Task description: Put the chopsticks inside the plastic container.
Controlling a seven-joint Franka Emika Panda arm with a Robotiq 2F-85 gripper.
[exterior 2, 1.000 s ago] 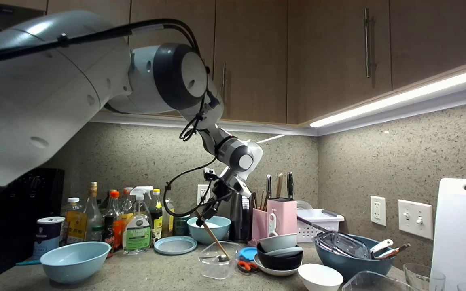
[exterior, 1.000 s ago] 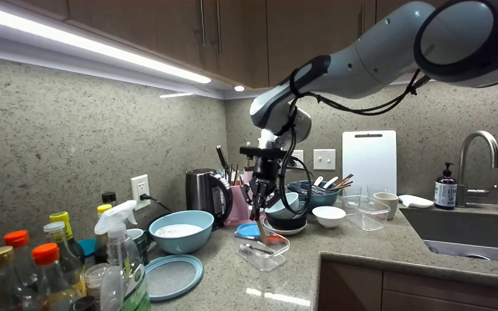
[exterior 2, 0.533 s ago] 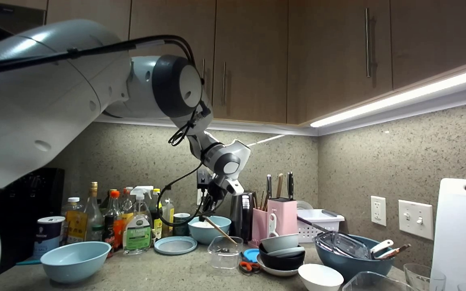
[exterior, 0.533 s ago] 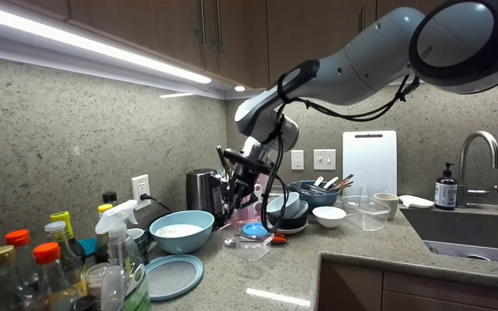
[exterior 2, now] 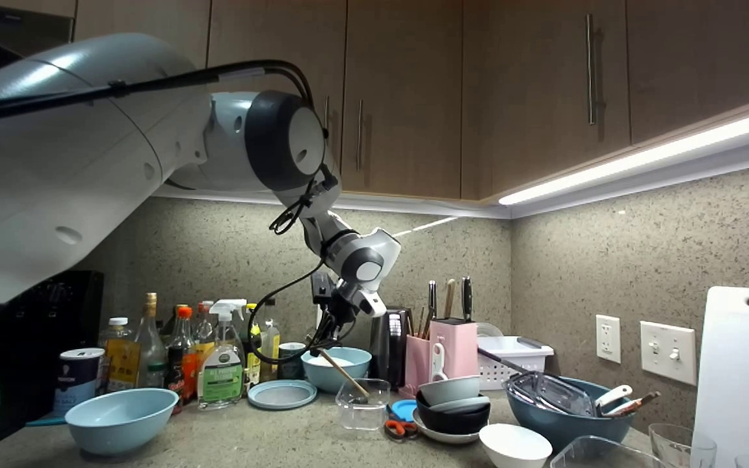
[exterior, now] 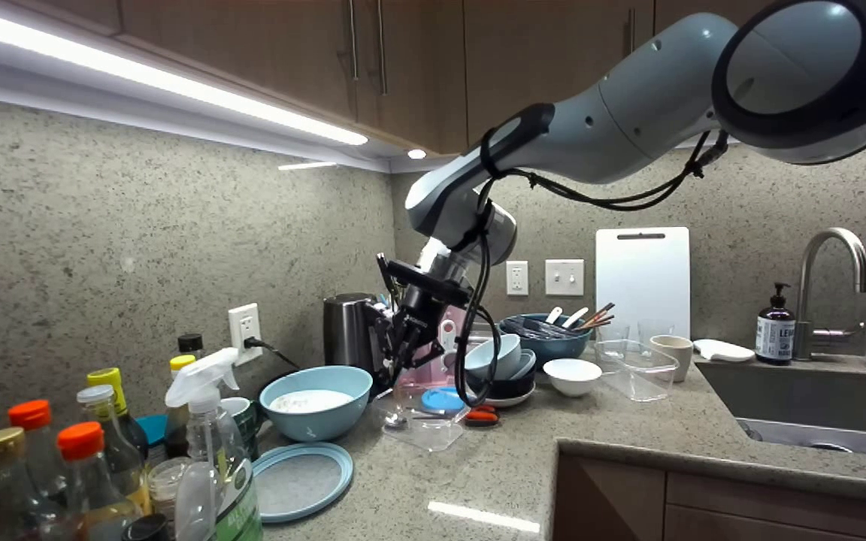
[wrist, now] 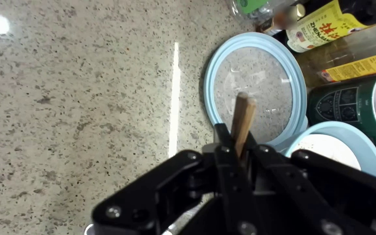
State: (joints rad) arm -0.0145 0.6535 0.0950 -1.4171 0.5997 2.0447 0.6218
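Note:
My gripper is shut on wooden chopsticks, whose lower ends stick out past the fingertips in the wrist view. In an exterior view the chopsticks slant down from the gripper, with their lower ends inside the clear plastic container. The container stands on the counter below my gripper and holds a metal utensil. The chopsticks are easy to make out in that exterior view.
A light blue bowl, a round lid and a kettle stand close by. Orange-handled scissors, a blue lid and stacked bowls sit beside the container. Bottles line the wall.
My gripper has moved back toward the kettle and light blue bowl and tilted, still holding the chopsticks. The container has shifted slightly the same way. Little moved in the last half second.

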